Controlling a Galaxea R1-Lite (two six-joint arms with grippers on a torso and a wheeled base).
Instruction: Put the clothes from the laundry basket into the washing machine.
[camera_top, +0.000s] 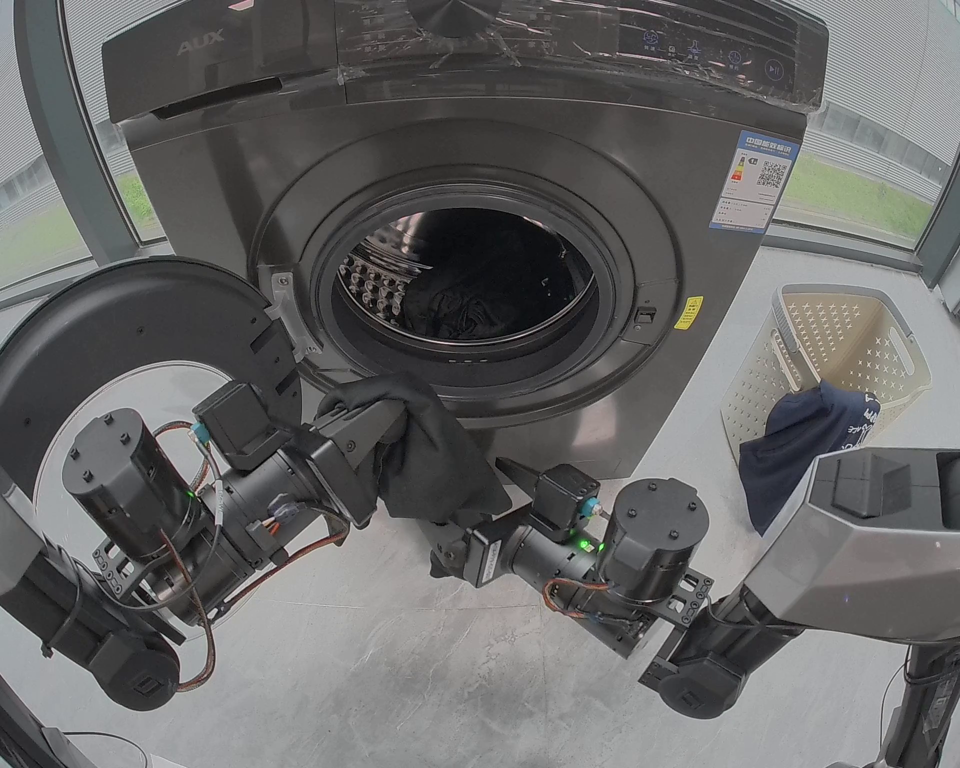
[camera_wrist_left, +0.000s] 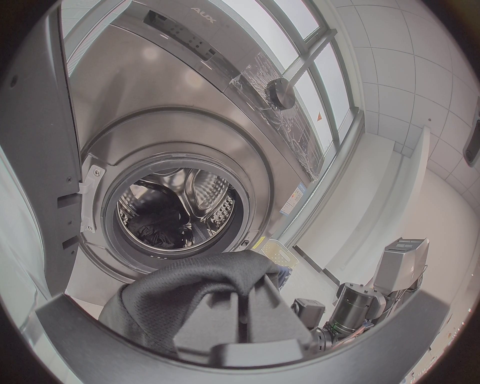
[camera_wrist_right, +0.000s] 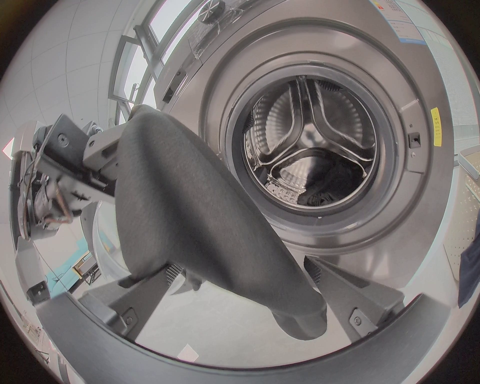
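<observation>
My left gripper (camera_top: 392, 418) is shut on a dark grey garment (camera_top: 435, 470) and holds it just below the front of the open drum (camera_top: 470, 280) of the washing machine (camera_top: 650, 230). In the left wrist view the cloth (camera_wrist_left: 190, 290) drapes over the closed fingers (camera_wrist_left: 245, 310). The garment (camera_wrist_right: 200, 215) hangs down between the spread fingers (camera_wrist_right: 345, 295) of my right gripper (camera_wrist_right: 240, 300), which is open and sits under the cloth (camera_top: 470, 510). Dark clothes (camera_top: 480, 295) lie inside the drum. The cream laundry basket (camera_top: 850, 330) stands on the floor at the right, with a navy garment (camera_top: 800, 445) hanging over its rim.
The round machine door (camera_top: 120, 320) is swung open at the left, close beside my left arm. Grey floor (camera_top: 400, 660) lies open in front of the machine. Windows run behind the machine and the basket.
</observation>
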